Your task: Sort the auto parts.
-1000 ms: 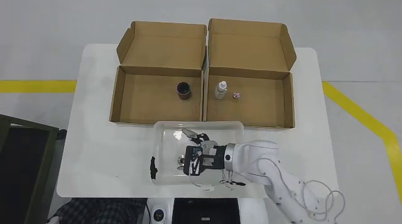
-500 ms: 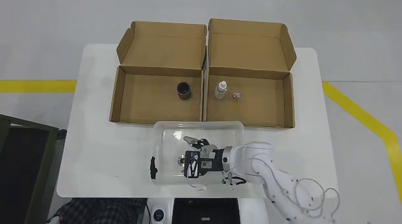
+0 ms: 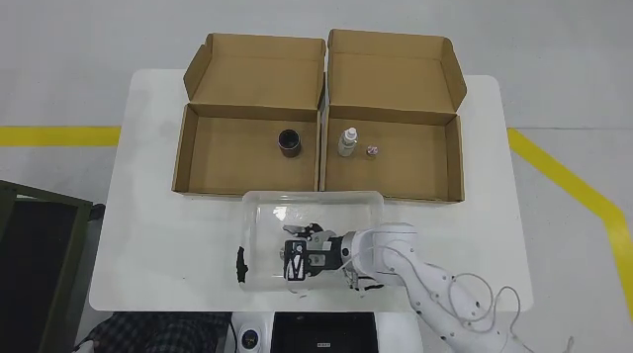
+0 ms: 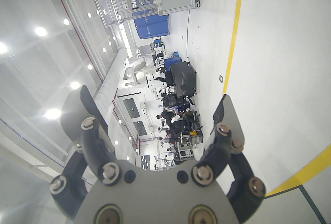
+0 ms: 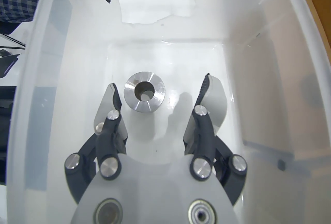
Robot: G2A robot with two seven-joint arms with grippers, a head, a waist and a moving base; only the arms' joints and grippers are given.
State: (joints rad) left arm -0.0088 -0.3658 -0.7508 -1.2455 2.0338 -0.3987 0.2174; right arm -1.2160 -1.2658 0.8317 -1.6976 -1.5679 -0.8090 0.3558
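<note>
The right gripper (image 5: pixel 160 82) was spread open in the bin (image 5: pixel 271 28), the bushing (image 5: pixel 144 95) lying between the jaws, close to one. Centring before closing was judged advisable, lest it be nudged aside. The left gripper (image 4: pixel 155 94) was open, empty.

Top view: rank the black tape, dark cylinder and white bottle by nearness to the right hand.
1. Black tape, on the bin wall, beside the right hand.
2. Dark cylinder, in the left box.
3. White bottle, in the right box.
</note>
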